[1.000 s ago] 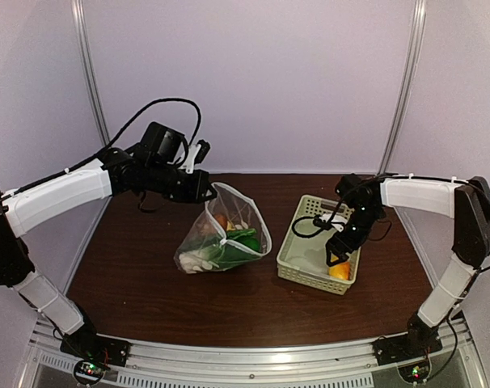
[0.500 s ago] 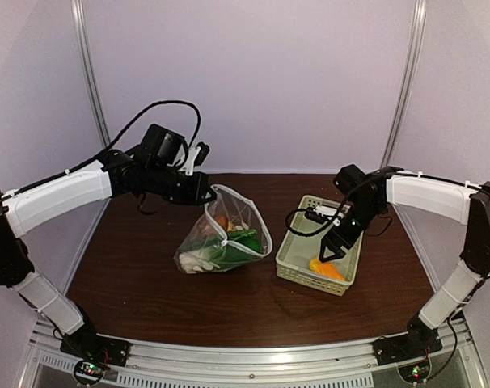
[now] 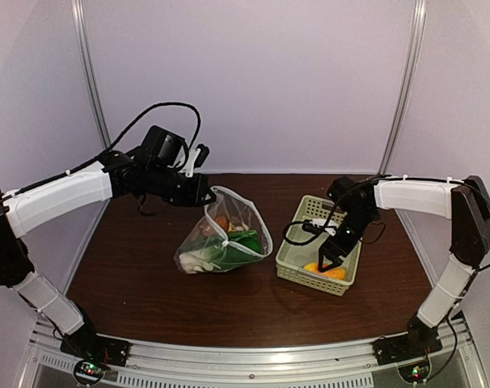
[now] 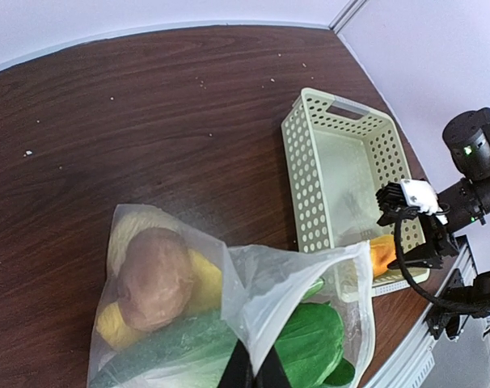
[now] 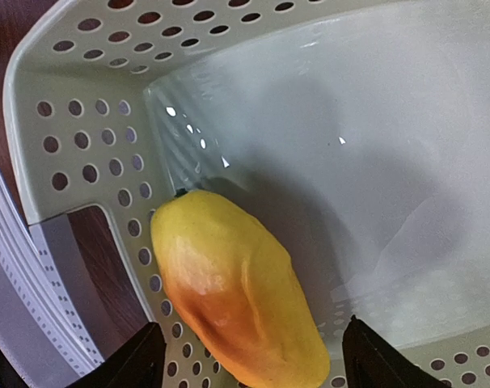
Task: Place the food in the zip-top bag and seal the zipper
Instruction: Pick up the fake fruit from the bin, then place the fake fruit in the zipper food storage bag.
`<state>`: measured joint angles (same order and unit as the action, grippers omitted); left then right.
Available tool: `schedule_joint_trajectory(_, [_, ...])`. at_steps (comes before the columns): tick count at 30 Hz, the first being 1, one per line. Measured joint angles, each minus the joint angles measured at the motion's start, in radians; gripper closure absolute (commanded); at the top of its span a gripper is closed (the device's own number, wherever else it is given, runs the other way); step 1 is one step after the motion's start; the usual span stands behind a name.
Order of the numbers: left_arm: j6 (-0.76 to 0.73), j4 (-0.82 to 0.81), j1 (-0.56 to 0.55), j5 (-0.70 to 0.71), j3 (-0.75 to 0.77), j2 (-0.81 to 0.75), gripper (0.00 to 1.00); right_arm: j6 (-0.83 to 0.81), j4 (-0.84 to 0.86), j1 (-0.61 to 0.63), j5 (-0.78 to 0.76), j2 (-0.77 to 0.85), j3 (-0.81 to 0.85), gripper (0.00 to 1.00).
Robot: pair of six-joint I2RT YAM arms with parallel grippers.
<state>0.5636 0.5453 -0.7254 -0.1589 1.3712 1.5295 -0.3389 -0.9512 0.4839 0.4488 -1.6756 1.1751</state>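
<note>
Right gripper point(image 3: 325, 262) has edged across the basket point(image 4: 304, 186), spread over the orange-yellow piece point(image 5: 237, 299); left gripper point(image 4: 255, 373) clamps zip-top bag point(image 4: 265, 279).

basket point(image 3: 310, 280) — pale green, perforated, upright on table's right half | table point(image 3: 148, 275) — dark brown wood

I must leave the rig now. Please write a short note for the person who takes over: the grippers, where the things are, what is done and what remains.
Left gripper: shut on the rim of the bag, holding its mouth up and open.
Right gripper: open, low inside the basket, one finger on each side of the orange-yellow fruit, not gripping it.
Done: the brown piece, the green vegetables and some other pieces are in the bag.
Left to do: grip the fruit, the only food seen in the basket, put it in the bag, then seal the bag's mouth.
</note>
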Motion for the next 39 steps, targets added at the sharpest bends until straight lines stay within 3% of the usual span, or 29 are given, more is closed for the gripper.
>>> schedule_joint_trajectory(11, [0.000,-0.001,0.000,0.002,-0.005,0.000,1.00,-0.025,0.037,0.000,0.011,-0.057,-0.021,0.32])
schedule_joint_trajectory(19, [0.000,-0.001,0.000,0.002,-0.005,0.000,1.00,-0.038,0.057,-0.008,-0.001,-0.075,-0.023,0.30])
schedule_joint_trajectory(31, [0.000,-0.001,0.000,0.002,-0.006,0.000,1.00,-0.050,0.077,-0.045,-0.045,-0.066,-0.035,0.50])
schedule_joint_trajectory(39, [0.011,-0.013,0.000,0.002,-0.006,0.000,1.00,-0.055,0.077,-0.066,-0.027,0.109,0.056,0.58])
